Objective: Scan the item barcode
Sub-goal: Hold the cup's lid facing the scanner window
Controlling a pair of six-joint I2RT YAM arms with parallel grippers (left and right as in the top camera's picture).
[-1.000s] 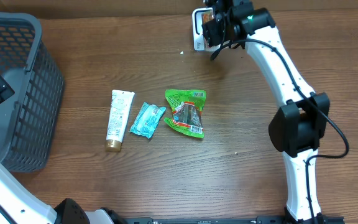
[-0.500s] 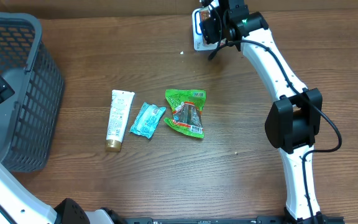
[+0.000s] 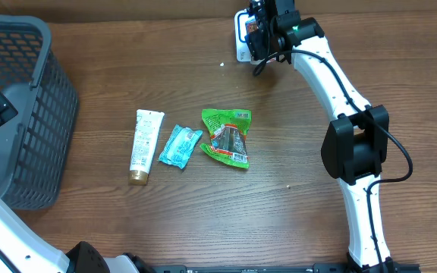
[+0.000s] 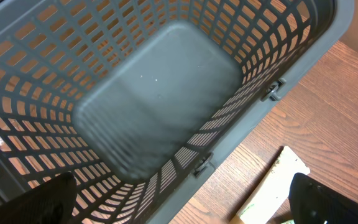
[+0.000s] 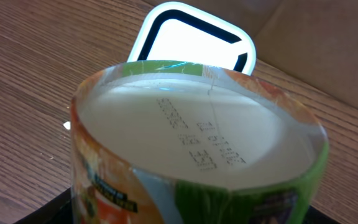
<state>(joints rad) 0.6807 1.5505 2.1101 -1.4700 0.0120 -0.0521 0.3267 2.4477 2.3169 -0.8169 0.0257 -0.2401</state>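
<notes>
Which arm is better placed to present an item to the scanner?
Right. The right end effector holds the round container at the lit scanner; the left end effector hangs open above the grey basket, far away.

I see a brown wood-grain table [image 3: 165,220]. At its left side stands a grey plastic lattice basket [image 3: 51,121]. Near the middle, three items lie flat in a row. A white squeeze tube with a gold cap [image 3: 145,145] is leftmost, with a small light-blue foil packet [image 3: 180,145] just beside it. A crumpled green snack bag [image 3: 228,136] lies to the right. At the far edge sits a white rounded-square scanner with a lit face [image 5: 191,43], and a tiny white speck [image 3: 221,64] lies near it on the wood.
</notes>
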